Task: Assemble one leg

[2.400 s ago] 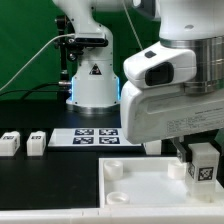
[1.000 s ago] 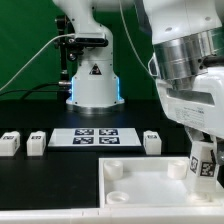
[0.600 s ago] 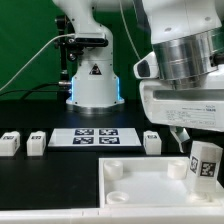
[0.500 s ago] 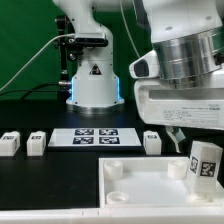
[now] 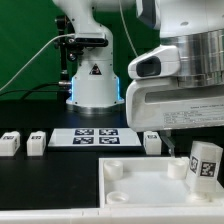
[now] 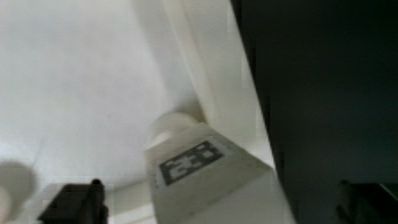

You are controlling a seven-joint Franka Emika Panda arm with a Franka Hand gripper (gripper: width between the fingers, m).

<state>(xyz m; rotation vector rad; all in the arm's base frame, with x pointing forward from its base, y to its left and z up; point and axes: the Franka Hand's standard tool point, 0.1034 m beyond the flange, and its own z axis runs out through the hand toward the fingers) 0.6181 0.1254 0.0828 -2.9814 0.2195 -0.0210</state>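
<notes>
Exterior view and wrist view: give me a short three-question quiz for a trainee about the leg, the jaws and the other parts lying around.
1. True or false: the jaws are shut on the leg.
2. Multiple choice: apart from that leg, how many small tagged blocks lie on the black table? A two, B three, C five.
3. Fill in: the leg stands on a corner of the large white ____.

Key
1. False: the jaws stand open, one on each side of the leg and clear of it.
2. B.
3. slab.
</notes>
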